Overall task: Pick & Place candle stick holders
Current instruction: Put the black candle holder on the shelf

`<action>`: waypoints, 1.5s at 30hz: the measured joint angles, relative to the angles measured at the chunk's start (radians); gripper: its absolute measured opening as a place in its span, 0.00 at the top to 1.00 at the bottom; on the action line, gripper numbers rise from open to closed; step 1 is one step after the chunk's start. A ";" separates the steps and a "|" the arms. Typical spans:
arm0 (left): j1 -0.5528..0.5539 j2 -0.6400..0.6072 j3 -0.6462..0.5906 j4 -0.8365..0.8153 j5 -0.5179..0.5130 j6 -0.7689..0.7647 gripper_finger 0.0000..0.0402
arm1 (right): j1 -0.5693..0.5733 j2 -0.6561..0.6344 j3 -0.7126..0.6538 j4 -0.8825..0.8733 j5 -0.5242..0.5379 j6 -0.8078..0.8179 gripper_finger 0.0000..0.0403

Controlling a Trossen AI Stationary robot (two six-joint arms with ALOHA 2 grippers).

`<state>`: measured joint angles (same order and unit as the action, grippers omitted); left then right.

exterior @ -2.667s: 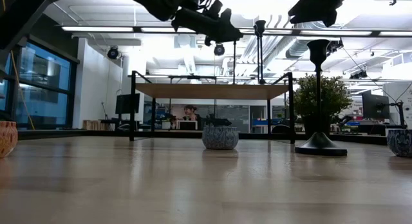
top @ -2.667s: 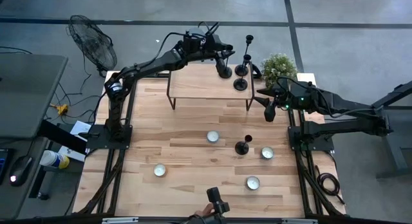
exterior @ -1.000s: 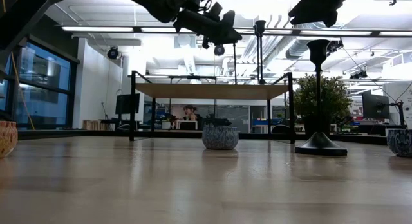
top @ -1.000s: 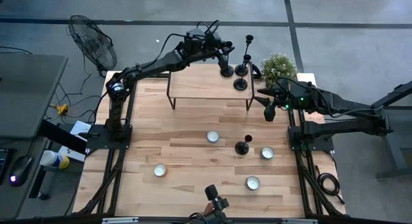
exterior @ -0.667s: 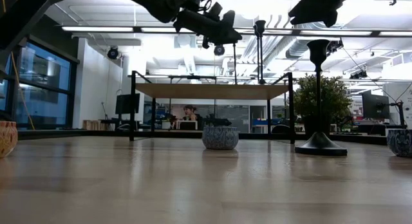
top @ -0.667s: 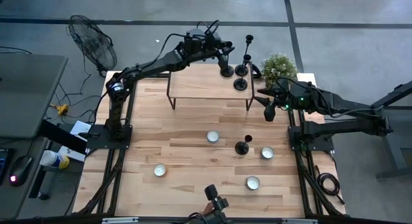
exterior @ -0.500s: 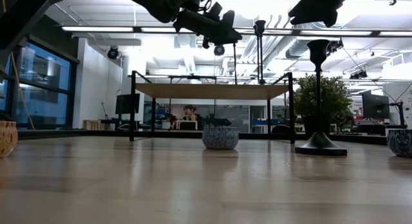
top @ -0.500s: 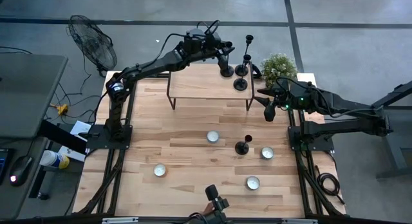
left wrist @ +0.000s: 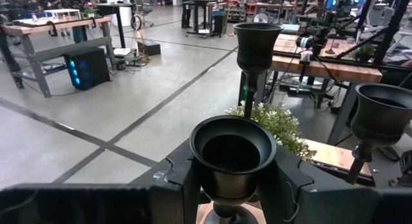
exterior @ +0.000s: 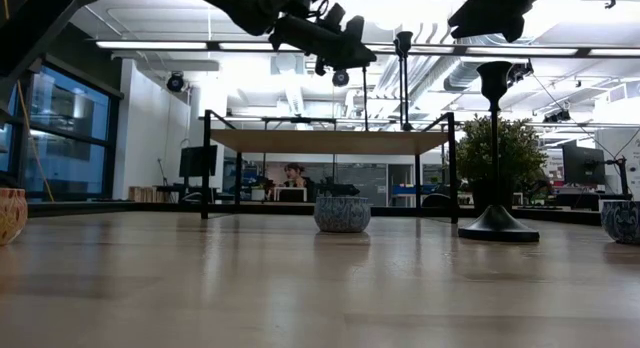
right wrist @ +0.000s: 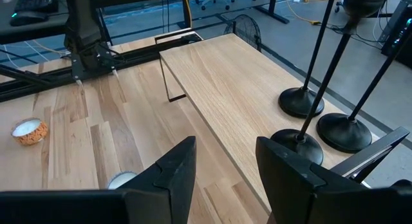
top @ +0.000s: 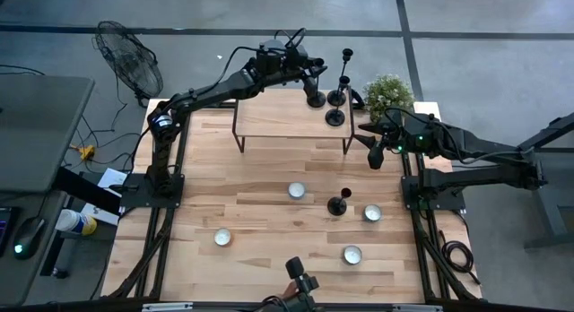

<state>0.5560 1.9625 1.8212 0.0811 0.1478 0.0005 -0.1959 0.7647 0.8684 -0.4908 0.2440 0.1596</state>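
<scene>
Three black candle stick holders stand at the right end of a raised wooden shelf [top: 278,119]. My left gripper [top: 311,79] reaches level over the shelf and is shut on the leftmost holder [top: 316,99], whose cup [left wrist: 232,153] shows between the fingers. The other two holders [top: 336,98] [top: 334,117] stand free on their disc bases. A fourth holder [top: 337,204] stands on the table top. My right gripper [top: 375,155] hangs open, holding nothing, by the shelf's right end. My left gripper pinches the holder just under its top cup [left wrist: 217,199], one finger [left wrist: 183,185] on each side. The fingers come level from the table's left, across the upright stem. The holder stays upright, and its disc base [right wrist: 300,102] appears to sit on the shelf.
Several white tealights lie on the table [top: 296,191] [top: 372,212] [top: 222,238] [top: 352,254]. A potted plant [top: 388,95] stands at the far right corner, close to the shelf. A fan [top: 126,56] stands beyond the far left corner.
</scene>
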 joint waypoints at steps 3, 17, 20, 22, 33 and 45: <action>0.000 0.000 0.000 -0.002 0.003 0.000 0.68 | 0.000 0.000 0.000 0.000 0.000 0.000 0.62; 0.000 0.000 0.000 -0.005 -0.001 0.022 0.46 | 0.000 0.000 0.000 -0.007 0.000 0.005 0.62; 0.000 -0.001 0.000 -0.022 -0.001 0.024 0.46 | 0.000 0.000 0.000 -0.014 0.000 0.019 0.62; 0.000 -0.002 0.000 -0.044 -0.001 0.031 0.46 | 0.000 0.000 0.000 -0.024 0.000 0.020 0.62; 0.004 -0.038 0.000 -0.154 -0.004 0.077 0.46 | 0.000 0.000 0.000 -0.029 0.000 0.020 0.62; 0.027 -0.124 0.000 -0.379 0.037 0.079 0.46 | 0.000 -0.001 0.000 -0.035 0.000 0.020 0.62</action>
<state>0.5835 1.8385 1.8214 -0.2976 0.1844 0.0793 -0.1955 0.7639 0.8684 -0.5263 0.2438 0.1795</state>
